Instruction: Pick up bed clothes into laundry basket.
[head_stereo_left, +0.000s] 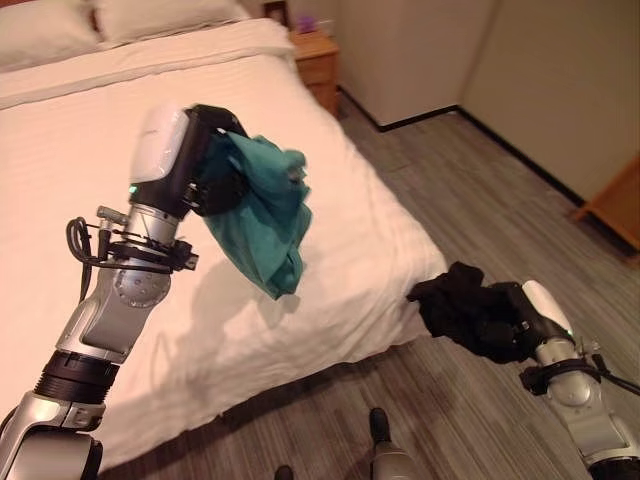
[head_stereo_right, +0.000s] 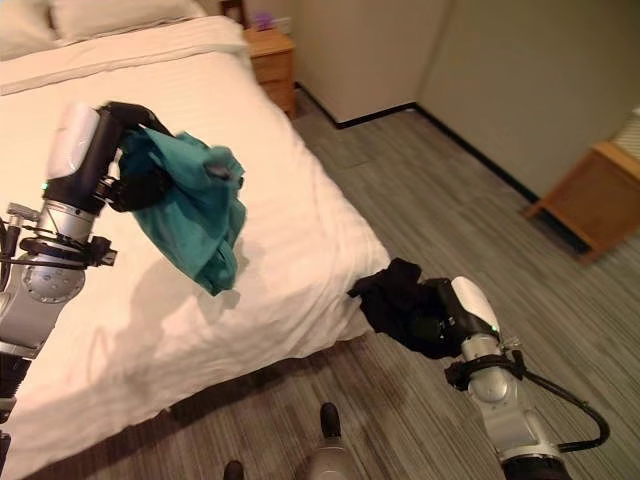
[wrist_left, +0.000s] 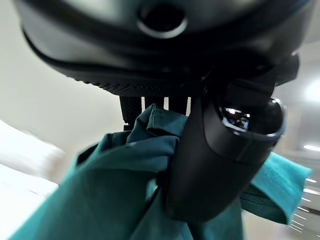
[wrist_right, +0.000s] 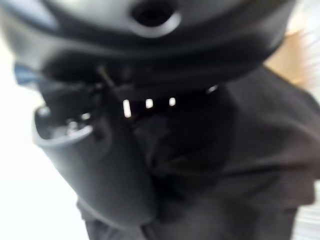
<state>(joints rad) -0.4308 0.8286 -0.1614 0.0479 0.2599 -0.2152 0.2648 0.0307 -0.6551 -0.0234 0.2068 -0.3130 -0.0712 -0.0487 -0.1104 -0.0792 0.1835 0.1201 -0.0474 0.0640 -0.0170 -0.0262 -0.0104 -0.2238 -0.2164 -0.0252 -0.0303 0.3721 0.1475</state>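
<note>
teal garment (head_stereo_left: 262, 210) bunched, gripped by left hand (head_stereo_left: 205, 160), hanging in loose folds above white bed (head_stereo_left: 120, 130), black garment (head_stereo_left: 465, 310) crumpled, clutched in right hand (head_stereo_left: 520, 320), off the bed's corner, over floor (head_stereo_left: 470, 180)

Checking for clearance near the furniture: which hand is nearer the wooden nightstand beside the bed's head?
Left. The left hand, holding the teal garment, is over the bed toward the nightstand; the right hand, gripping black clothing, hangs past the bed's foot corner.
</note>
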